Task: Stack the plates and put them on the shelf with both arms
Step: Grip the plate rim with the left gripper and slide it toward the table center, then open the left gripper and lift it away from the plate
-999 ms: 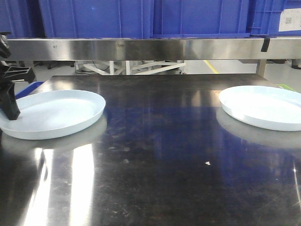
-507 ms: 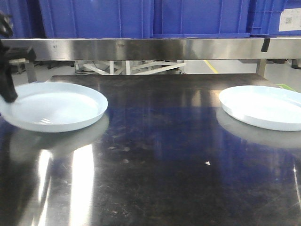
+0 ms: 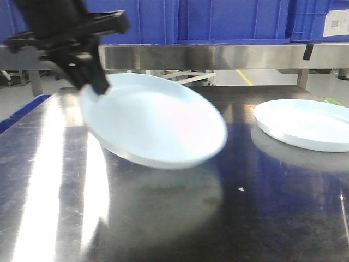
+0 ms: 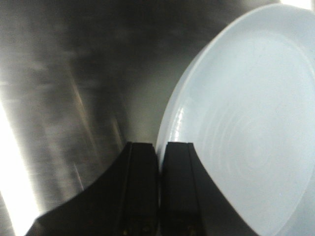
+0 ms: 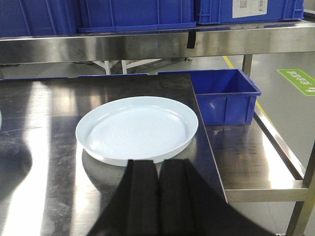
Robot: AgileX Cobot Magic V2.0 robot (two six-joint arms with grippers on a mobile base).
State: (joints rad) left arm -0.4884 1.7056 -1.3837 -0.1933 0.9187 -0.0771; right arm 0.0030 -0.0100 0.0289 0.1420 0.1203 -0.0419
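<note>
left gripper [image 3: 97, 82] clamped on rim of carried plate [image 3: 158, 123] | plate tilted, clear of tabletop [image 3: 163, 224] | second plate [image 3: 305, 124] flat to the right, well apart | right gripper [image 5: 158, 164] narrow, empty, near second plate | advice: level carried plate, centre above second plate, lower gently

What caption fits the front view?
Left gripper holds one plate tilted above the dark tabletop; the second plate lies flat.

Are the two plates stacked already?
No, the left gripper holds one plate tilted in the air, apart from the other plate on the tabletop.
</note>
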